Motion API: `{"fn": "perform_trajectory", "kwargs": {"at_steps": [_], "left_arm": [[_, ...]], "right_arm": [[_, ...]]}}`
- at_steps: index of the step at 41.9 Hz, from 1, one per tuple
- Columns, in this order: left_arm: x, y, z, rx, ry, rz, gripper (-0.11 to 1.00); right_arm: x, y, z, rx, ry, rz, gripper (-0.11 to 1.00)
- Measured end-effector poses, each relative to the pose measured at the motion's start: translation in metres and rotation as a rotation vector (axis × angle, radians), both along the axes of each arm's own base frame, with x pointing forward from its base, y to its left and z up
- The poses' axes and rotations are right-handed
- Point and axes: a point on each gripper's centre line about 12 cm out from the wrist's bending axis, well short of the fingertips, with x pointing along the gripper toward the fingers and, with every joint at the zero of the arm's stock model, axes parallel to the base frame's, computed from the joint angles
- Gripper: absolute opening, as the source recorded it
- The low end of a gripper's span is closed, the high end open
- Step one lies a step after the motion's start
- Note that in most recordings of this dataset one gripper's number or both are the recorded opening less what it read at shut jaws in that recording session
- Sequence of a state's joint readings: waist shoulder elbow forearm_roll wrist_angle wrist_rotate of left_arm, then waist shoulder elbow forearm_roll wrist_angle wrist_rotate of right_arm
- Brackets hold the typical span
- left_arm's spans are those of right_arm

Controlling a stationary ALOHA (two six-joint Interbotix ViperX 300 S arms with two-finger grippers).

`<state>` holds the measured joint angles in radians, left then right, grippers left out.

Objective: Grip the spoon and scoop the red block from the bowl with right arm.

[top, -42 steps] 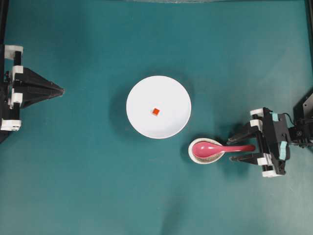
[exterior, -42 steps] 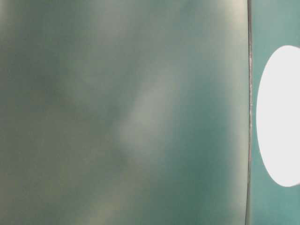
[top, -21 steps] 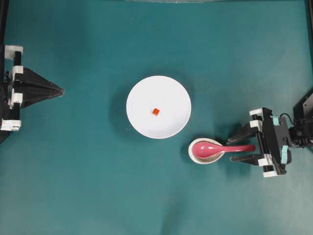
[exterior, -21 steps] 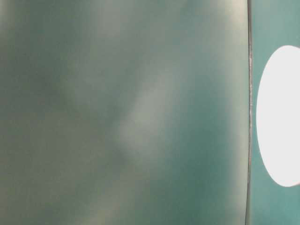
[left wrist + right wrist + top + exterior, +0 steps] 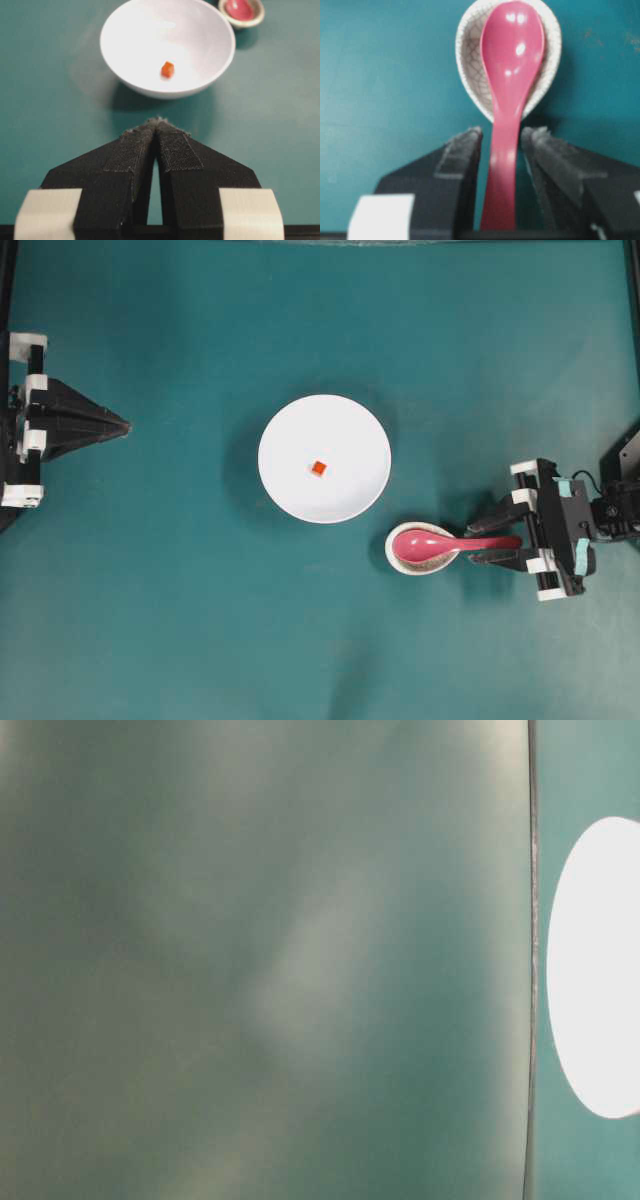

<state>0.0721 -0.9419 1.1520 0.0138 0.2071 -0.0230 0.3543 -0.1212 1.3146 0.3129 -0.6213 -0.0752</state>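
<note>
The magenta-pink spoon (image 5: 440,543) lies with its scoop in a small speckled cream dish (image 5: 398,558) and its handle pointing right. My right gripper (image 5: 472,543) straddles that handle. In the right wrist view the spoon (image 5: 510,60) runs between the fingers (image 5: 465,145), and a thin gap shows on each side of it, so the gripper is open. The white bowl (image 5: 275,455) holds the tiny red block (image 5: 318,468) near its middle. At the far left my left gripper (image 5: 125,425) is shut and empty, pointing at the bowl (image 5: 130,35) and the block (image 5: 167,69).
Teal cloth covers the table. The speckled dish (image 5: 470,60) sits just right of and below the bowl, close to its rim. The table-level view is a blur with only a white oval, the bowl (image 5: 595,970), at its right edge.
The right gripper's fingers have narrowed in around the spoon handle. Spoon, bowl, block and left arm have not moved.
</note>
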Motion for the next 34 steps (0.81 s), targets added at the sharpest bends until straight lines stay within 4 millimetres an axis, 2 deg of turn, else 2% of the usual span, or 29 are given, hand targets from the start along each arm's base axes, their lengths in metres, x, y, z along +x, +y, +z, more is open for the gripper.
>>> {"fn": "perform_trajectory", "kwargs": {"at_steps": [17,34], "left_arm": [[0.0000,0.0000,0.0000,-0.001,0.000,0.001,0.01],[-0.0002,0.0000,-0.0006,-0.003,0.001,0.002,0.01]], "right_arm": [[0.0003,-0.0001,0.0006,0.000,-0.004,-0.001,0.29],[0.0007,0.0002,0.0062,0.010,-0.023,-0.001,0.25]]}}
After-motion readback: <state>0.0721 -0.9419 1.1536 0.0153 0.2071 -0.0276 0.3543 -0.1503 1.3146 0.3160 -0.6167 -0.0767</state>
